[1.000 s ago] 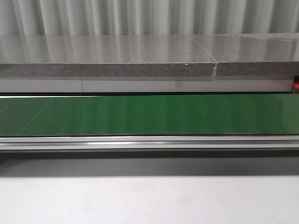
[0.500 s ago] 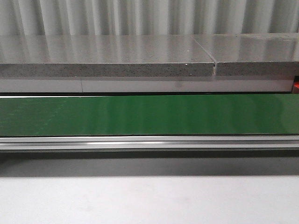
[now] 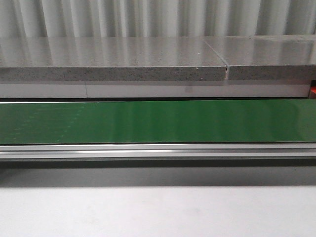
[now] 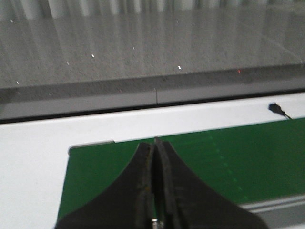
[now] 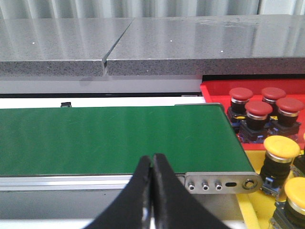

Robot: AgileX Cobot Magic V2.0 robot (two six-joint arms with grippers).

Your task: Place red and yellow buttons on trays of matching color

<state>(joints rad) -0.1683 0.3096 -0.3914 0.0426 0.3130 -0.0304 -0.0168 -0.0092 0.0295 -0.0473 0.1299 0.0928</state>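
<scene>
Four red buttons [image 5: 259, 110] are sitting clustered in the red tray [image 5: 214, 91] just past the end of the green conveyor belt [image 5: 109, 138], seen from the right wrist view. Yellow buttons [image 5: 281, 160] are standing in the yellow tray [image 5: 250, 207], next to the red tray and on the nearer side. No writing or label is readable on any part.

The right gripper [image 5: 151, 164] is hovering over the near edge of the belt, its jaws pressed together with nothing between them. The left gripper [image 4: 155, 155] is likewise hanging over the opposite end of the belt, jaws pressed together and holding nothing.

In the front view the belt [image 3: 158, 121] is running the full width between a metal rail [image 3: 158, 150] and a speckled grey stone counter [image 3: 113, 64]. A corrugated grey wall [image 3: 158, 17] is standing behind the counter, and a pale table surface [image 3: 158, 212] is lying in front.
</scene>
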